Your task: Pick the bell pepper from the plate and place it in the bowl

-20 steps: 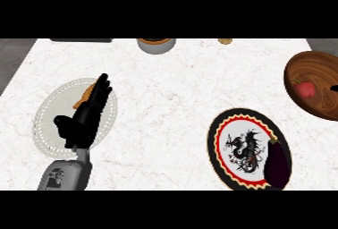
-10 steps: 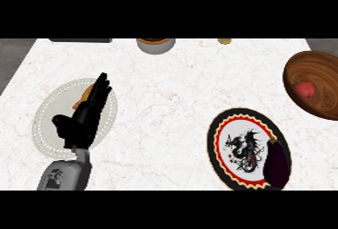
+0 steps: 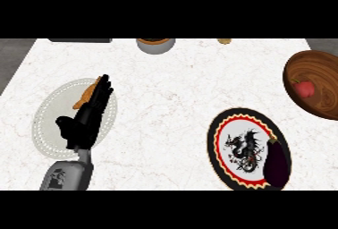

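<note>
A red bell pepper (image 3: pixel 304 88) lies inside the brown wooden bowl (image 3: pixel 325 103) at the right edge of the counter. The plate (image 3: pixel 228 136) with a red and black rim and a dragon design sits at the lower right, with a dark purple eggplant (image 3: pixel 277 162) on its right side. My left hand (image 3: pixel 88 117) rests open, fingers up, over a white plate at the left. My right hand shows nowhere in this view.
Under the left hand lies a white dotted plate (image 3: pixel 48 120) with an orange-brown item (image 3: pixel 86 94) on its far side. A grey pot (image 3: pixel 156 44) and a small tan object (image 3: pixel 224 41) stand at the back edge.
The right arm's dark tip at the right edge by the bowl one second ago has gone out of view. The pepper stays in the bowl.
</note>
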{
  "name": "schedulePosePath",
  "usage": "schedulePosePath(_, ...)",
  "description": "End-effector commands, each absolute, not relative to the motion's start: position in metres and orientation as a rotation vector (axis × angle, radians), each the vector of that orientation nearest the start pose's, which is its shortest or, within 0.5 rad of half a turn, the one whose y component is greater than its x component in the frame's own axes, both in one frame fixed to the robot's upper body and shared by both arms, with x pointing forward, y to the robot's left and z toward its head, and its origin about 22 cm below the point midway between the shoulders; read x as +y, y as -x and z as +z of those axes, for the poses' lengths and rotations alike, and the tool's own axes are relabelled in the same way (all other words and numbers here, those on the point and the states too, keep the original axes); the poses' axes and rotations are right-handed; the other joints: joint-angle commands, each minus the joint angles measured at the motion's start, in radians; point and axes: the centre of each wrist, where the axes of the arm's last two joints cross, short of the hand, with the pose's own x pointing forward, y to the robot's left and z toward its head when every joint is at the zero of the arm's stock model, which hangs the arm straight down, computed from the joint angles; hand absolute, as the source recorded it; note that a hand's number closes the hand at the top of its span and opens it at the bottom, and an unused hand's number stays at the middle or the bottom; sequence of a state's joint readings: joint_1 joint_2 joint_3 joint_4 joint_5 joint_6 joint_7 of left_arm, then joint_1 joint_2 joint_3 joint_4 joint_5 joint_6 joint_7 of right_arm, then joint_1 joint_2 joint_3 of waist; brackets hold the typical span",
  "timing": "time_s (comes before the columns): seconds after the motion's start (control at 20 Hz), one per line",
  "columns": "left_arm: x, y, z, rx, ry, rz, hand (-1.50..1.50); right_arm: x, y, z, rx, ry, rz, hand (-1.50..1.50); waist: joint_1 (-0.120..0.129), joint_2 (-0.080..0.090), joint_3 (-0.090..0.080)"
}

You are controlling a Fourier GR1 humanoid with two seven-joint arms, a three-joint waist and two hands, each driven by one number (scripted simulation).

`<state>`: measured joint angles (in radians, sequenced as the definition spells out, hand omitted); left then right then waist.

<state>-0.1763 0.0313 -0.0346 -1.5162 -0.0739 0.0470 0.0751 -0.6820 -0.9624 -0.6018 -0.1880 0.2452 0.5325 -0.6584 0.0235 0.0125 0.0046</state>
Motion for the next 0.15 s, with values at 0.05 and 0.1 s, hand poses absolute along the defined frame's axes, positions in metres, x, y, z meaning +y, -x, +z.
schedulePosePath(0.05, 0.203, -0.280, 0.031, -1.610, -0.044, -0.131, 0.00, -0.581, -0.255, 0.107, -1.770, 0.300, 0.154, -1.50, 0.006, 0.002, 0.002)
schedulePosePath(0.1, 0.197, -0.287, 0.032, -1.605, -0.042, -0.126, 0.00, -0.587, -0.253, 0.119, -1.767, 0.276, 0.150, -1.50, 0.001, 0.004, 0.002)
